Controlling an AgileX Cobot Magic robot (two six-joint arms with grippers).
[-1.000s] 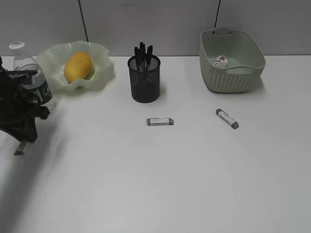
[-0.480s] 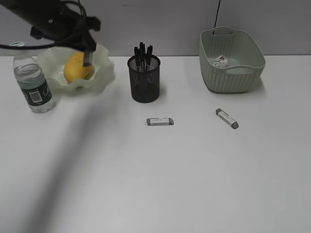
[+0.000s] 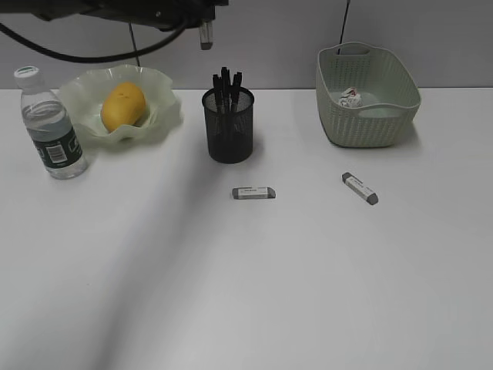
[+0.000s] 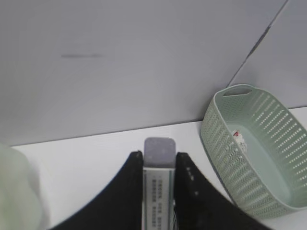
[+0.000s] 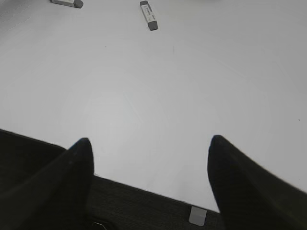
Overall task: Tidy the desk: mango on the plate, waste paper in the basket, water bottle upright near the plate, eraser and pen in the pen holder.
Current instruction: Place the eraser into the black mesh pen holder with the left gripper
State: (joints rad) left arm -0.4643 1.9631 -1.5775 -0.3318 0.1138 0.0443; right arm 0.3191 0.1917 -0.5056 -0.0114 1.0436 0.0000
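Exterior view shows the left gripper (image 3: 205, 35) high above the desk (image 3: 246, 293), up and to the left of the pen holder (image 3: 228, 125). In the left wrist view its jaws are narrowly set and clamped on an eraser (image 4: 159, 184), a grey-and-white bar held lengthwise between the fingers. The right gripper (image 5: 148, 167) hangs with jaws spread wide and nothing between them, high above the front edge of the desk.

Step in hand, as judged: deliver the held eraser into the pen holder.
- Centre the eraser over the mesh cup's mouth before lowering; the pens standing in the cup occupy part of the opening, so aim for the free side.
- Keep the bar vertical so it enters end-first.
- Release only once the lower end is inside the rim; a drop from height may bounce off the pens or the rim.

Count of items:
- Erasers: three. One is in the left gripper; two lie on the desk, one in front of the pen holder (image 3: 253, 193) and one in front of the basket (image 3: 360, 188).
- Mango (image 3: 123, 106): one, on the plate (image 3: 166, 100).
- Water bottle (image 3: 52, 127): one, upright just left of the plate.
- Waste paper (image 3: 350, 98): one, inside the basket (image 3: 368, 119).
- Pens: several in the holder; exact number cannot be told.
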